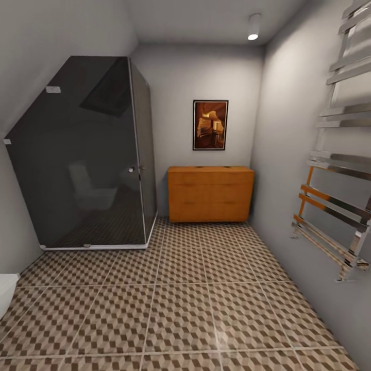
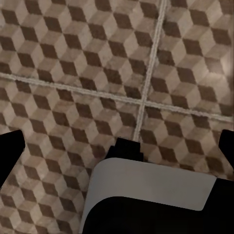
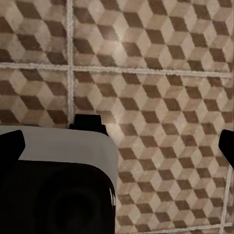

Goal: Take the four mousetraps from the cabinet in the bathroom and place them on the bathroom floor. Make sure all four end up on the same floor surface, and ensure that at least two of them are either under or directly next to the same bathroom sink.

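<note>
**Robot's in the bathroom, cabinet dead ahead at the far wall**

So from where I'm standing, the orange-brown cabinet (image 1: 210, 194) sits against the back wall, tucked into the corner by the right-hand wall, drawers all shut. Two small dark things sit on its flat top, but they're too tiny to tell what they are, so I can't say I see any mousetraps. A framed picture (image 1: 210, 124) hangs right above it; no writing I can read on it, or anywhere else in here really.

To the left of the cabinet is a dark glass shower cabin (image 1: 87, 154), and a chrome towel rail (image 1: 337, 170) runs down the right wall. A bit of something white (image 1: 7, 291) pokes in at the left edge. One ceiling spot (image 1: 253, 26) is on.

The bathroom floor (image 1: 196, 309) with that cube pattern stretches between the robot and the cabinet.

Both wrist cameras look down at the tiles. The left gripper (image 2: 119, 142) and right gripper (image 3: 119, 142) each show dark fingertips at the far edges of their view, spread wide apart, nothing between them.
</note>
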{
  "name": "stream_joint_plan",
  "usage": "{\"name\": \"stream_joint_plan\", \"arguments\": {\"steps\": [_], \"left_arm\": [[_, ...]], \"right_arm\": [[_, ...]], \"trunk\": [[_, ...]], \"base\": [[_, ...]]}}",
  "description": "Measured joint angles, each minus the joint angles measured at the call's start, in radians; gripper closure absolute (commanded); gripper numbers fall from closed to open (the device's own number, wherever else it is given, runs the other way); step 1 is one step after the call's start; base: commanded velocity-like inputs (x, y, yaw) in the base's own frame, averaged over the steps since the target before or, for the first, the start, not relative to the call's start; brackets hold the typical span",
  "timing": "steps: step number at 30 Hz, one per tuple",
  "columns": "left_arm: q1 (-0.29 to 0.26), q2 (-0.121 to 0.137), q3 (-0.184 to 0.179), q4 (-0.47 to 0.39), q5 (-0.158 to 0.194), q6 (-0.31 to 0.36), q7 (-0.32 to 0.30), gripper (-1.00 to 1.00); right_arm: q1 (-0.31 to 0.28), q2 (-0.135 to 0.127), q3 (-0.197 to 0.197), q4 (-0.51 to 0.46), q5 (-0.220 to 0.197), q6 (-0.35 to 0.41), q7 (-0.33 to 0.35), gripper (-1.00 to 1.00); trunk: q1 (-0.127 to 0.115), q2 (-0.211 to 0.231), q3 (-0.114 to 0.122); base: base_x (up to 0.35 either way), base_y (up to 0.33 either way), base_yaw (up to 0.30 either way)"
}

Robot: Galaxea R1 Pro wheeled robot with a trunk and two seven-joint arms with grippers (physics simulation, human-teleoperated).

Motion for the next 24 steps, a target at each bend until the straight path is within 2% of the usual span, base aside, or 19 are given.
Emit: {"name": "stream_joint_plan", "arguments": {"steps": [10,24], "left_arm": [[0.0,0.0,0.0,0.0,0.001,0.0,0.0,-1.0],[0.0,0.0,0.0,0.0,0.0,0.0,0.0,-1.0]], "right_arm": [[0.0,-0.001,0.0,0.0,0.0,0.0,0.0,-1.0],[0.0,0.0,0.0,0.0,0.0,0.0,0.0,-1.0]], "trunk": [[0.0,0.0,0.0],[0.0,0.0,0.0]], "base": [[0.324,0.0,-0.017],[0.324,0.0,-0.211]]}}
